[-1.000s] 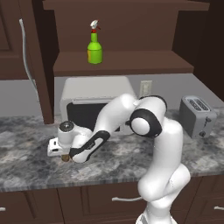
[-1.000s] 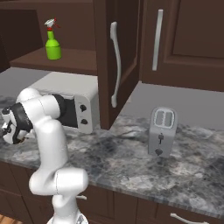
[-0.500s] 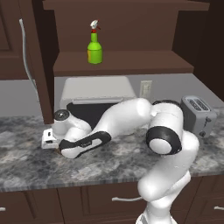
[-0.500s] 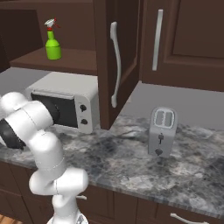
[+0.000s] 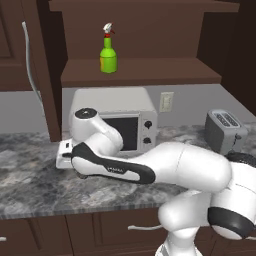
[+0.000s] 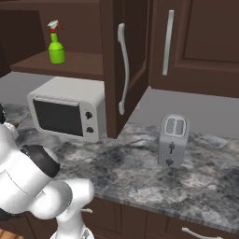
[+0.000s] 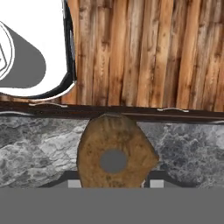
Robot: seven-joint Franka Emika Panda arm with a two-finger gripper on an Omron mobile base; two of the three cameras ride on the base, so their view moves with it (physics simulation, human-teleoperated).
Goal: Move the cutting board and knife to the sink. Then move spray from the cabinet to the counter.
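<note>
Evidently I'm on the knife-carrying step: the pincer [image 7: 113, 183] is clamped on the brown wooden knife [image 7: 114, 153], which I see end-on above the edge of the marbled counter [image 7: 183, 144]. Next I'd swing it to the sink and let go only once it is over the basin. The spray [image 5: 108, 50] stands on the cabinet shelf [image 5: 150, 72].

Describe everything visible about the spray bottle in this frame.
The spray is a small green bottle with a yellowish label band, a narrow neck and a red-and-white trigger nozzle. It looks like plastic. It stands upright on the lower shelf of the open dark wooden cabinet, above the white microwave. Only the shelf touches it.
</note>
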